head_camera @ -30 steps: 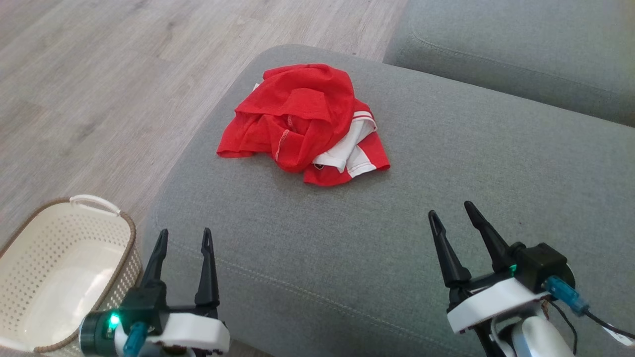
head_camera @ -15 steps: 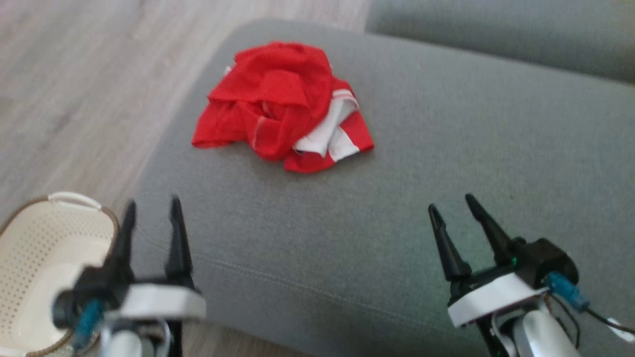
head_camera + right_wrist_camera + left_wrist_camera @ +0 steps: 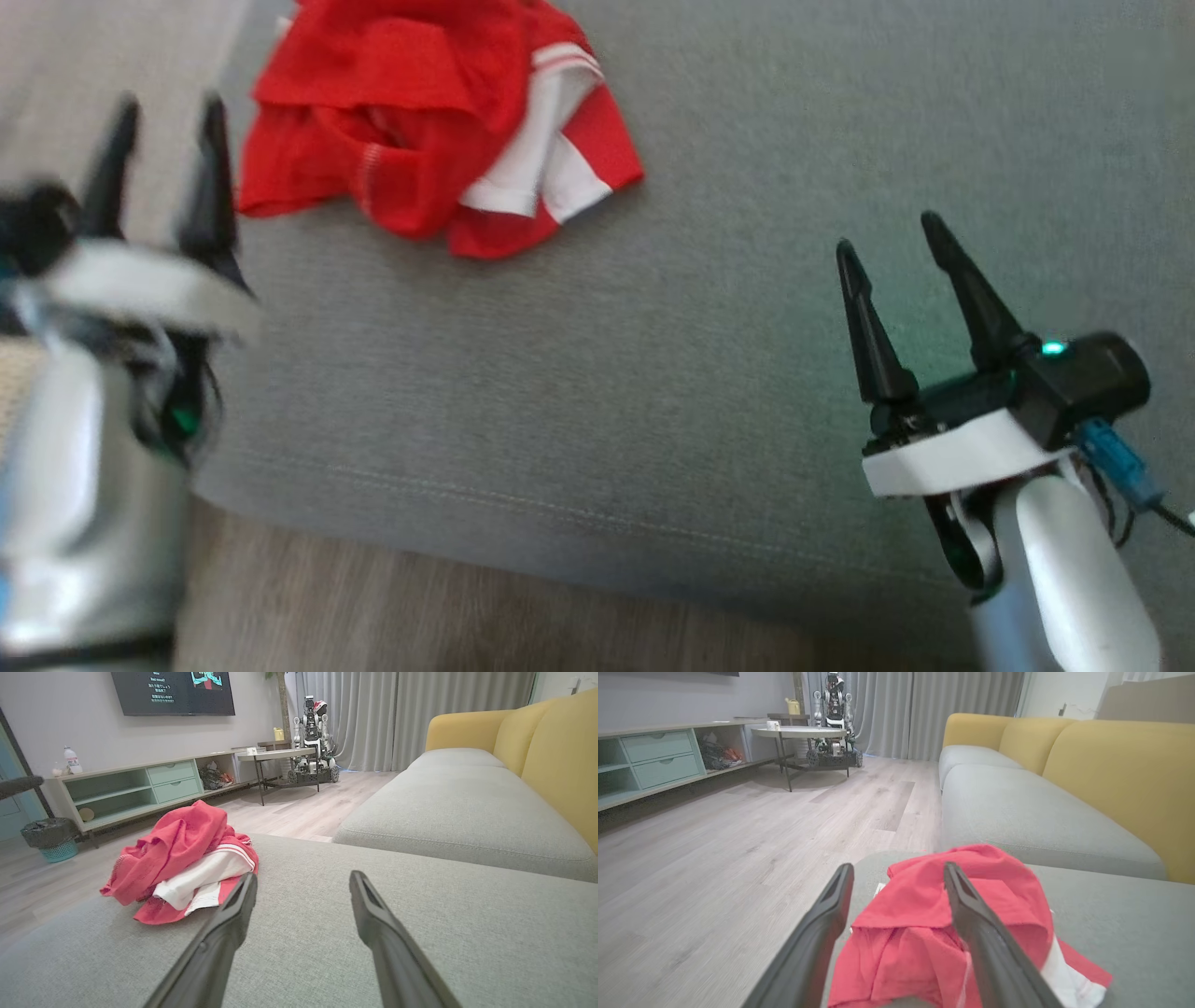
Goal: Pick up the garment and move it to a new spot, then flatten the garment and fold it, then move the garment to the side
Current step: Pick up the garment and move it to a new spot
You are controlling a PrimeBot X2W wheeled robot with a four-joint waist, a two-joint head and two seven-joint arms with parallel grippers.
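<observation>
— Jersey [image 3: 420, 112]?
— Crumpled on the grey sofa cushion [image 3: 653, 373], just ahead of the left jaws, farther ahead and left of the right jaws.
— Jaws?
— Both pairs spread apart, holding nothing.

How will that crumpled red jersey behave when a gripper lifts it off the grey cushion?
Probably floppy: the red jersey lies in soft bunched folds, so it should drape from one pinch. Likely light: the fabric looks thin. The tucked-in white sleeve panel may trail loose.
</observation>
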